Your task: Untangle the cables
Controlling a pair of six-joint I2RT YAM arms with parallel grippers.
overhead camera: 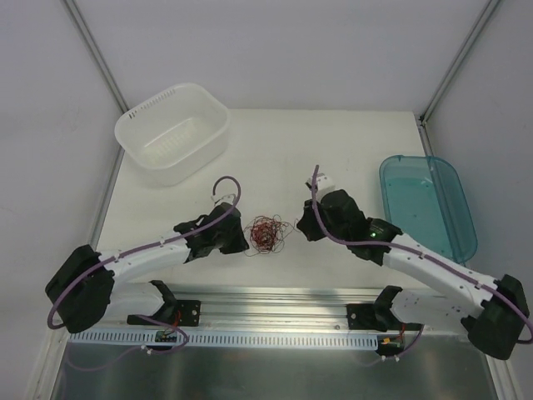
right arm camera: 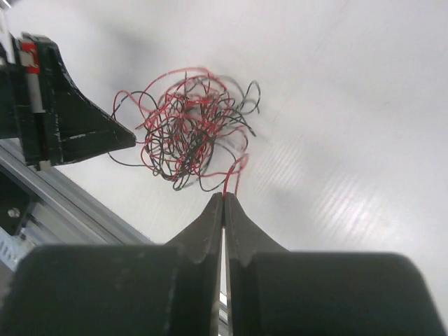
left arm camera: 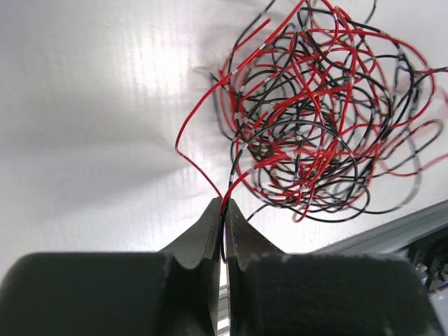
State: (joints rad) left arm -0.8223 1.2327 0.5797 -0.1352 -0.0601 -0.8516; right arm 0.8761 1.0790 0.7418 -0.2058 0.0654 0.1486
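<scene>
**A:** Where do we stand?

**B:** The cables [overhead camera: 266,235] lie in one curly clump on the table [overhead camera: 350,150], between our two arms. Our left gripper [left arm camera: 224,206] is pressed together on a red strand and a black one at the edge of the clump. Our right gripper [right arm camera: 224,199] is closed as well, with a red loop running straight into its tips from the opposite side.

**A:** What do we think could go wrong?

**B:** The loops cross each other many times, so if we pull apart we may cinch the knot tighter instead of freeing anything. The clump looks very light, so it may simply drag along with whichever arm pulls. We also hold the wires only at the very tips, so a strand could slide out. Since our left pinch takes two strands at once, it would tug both together. A hard pull could kink such thin wire.

**A:** And how does the material look to us?

**B:** The wires are hair-thin, glossy and springy, in red and black, and they hold their curls. The table is matte white with a faint ribbing, and we judge it offers little grip. Our fingers [left arm camera: 203,238] are dark, hard-looking wedges that taper to a narrow edge.
</scene>
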